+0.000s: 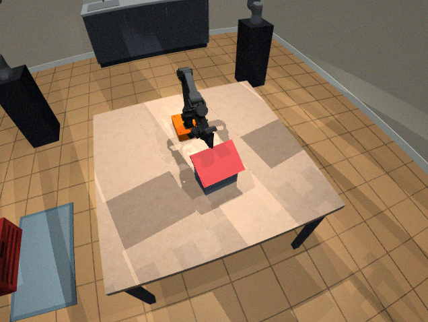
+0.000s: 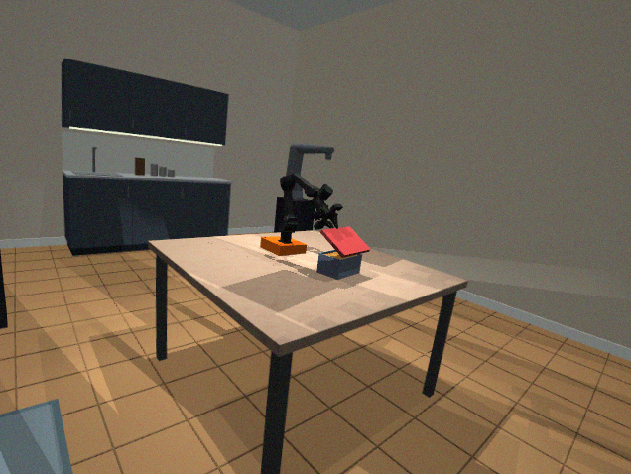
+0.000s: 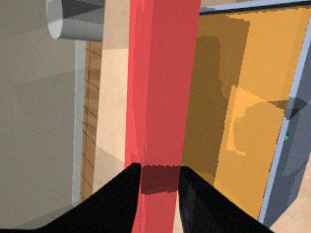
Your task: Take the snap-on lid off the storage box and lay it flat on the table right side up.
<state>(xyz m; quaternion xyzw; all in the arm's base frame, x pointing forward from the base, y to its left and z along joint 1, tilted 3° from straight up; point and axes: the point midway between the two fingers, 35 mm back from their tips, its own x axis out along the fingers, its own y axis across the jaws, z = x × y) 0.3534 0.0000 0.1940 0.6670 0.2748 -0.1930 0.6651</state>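
The red lid (image 1: 217, 162) (image 2: 345, 240) (image 3: 159, 97) is tilted, its edge nearest the arm raised and its far edge still over the box. The blue-grey storage box (image 1: 217, 184) (image 2: 338, 265) stands in the middle of the table (image 1: 155, 207) (image 2: 285, 300); its orange inside (image 3: 236, 112) shows in the wrist view. My gripper (image 1: 210, 142) (image 2: 330, 217) (image 3: 159, 172) is shut on the lid's raised edge, its black fingers on either side of the red rim.
The arm's orange base (image 1: 179, 129) (image 2: 283, 245) sits on the table just behind the box. Dark pedestals (image 1: 253, 52) (image 1: 25, 104) and a counter (image 1: 145, 29) stand on the floor around the table. A pale blue panel (image 1: 44, 256) lies on the floor at the left.
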